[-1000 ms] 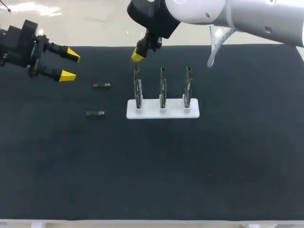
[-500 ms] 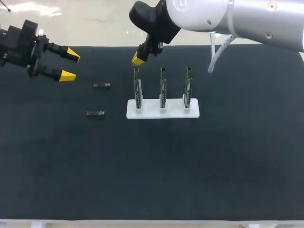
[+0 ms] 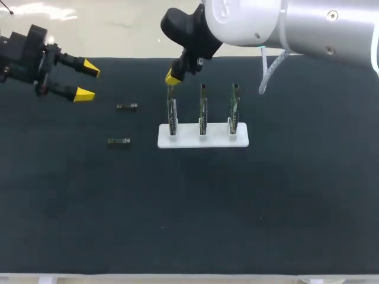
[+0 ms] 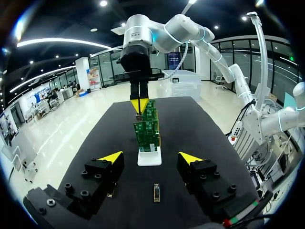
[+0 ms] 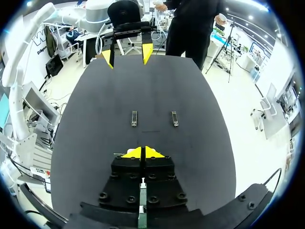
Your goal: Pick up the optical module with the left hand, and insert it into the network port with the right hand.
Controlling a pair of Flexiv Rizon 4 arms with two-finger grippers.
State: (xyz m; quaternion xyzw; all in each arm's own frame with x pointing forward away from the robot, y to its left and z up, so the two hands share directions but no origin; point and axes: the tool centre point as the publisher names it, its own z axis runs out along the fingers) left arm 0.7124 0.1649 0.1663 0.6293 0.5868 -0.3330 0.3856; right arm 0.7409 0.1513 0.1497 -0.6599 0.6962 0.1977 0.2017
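At far left, poised above the dark tabletop [image 3: 71, 195]: left claw [image 3: 87, 81], released and empty. Just to its right, lying flat and apart from each other: farther optical module [image 3: 126, 106] and nearer optical module [image 3: 119, 141], both untouched, both short of the white holder [image 3: 189, 139]. Likely light, rigid and small, with a delicate connector end. Best pinched across the long flat sides near mid-length, firmly enough to prevent slipping on a smooth casing, gently enough to spare it. Further right, standing upright in the holder: three circuit boards [image 3: 203, 112], with the network port presumably up at a top edge, too small to make out. Directly over the leftmost board [image 3: 172, 115]: right claw [image 3: 172, 77], clenched tip to tip, with no held thing discernible. Compared with a second ago: right claw shifted a little toward that board's top; left claw, both modules and holder unmoved.
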